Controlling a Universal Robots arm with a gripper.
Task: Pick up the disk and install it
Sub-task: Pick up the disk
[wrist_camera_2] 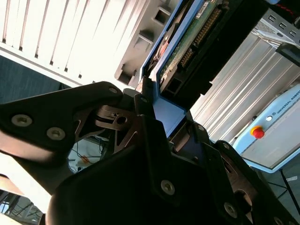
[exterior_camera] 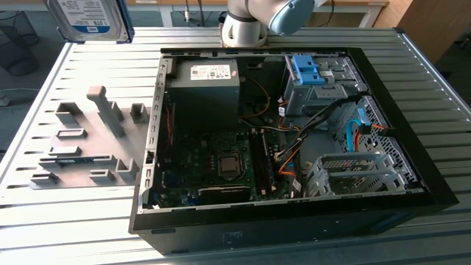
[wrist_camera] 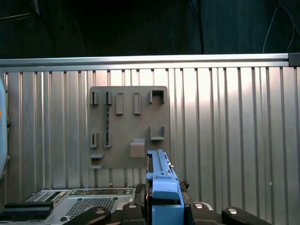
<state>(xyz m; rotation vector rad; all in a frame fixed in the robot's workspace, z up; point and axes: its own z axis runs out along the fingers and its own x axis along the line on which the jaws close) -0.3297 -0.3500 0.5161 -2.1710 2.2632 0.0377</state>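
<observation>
Up beyond the open computer case (exterior_camera: 294,221), off its far corner on the exterior view's left, my gripper (wrist_camera_2: 157,110) has its jaws clamped on the disk (exterior_camera: 88,19) by its blue frame (wrist_camera: 163,187), clear of the table (exterior_camera: 419,66). Pickup looks done; I judge this the carry stage. Installing calls for bringing the disk over the case and squaring its frame to a bay.
</observation>
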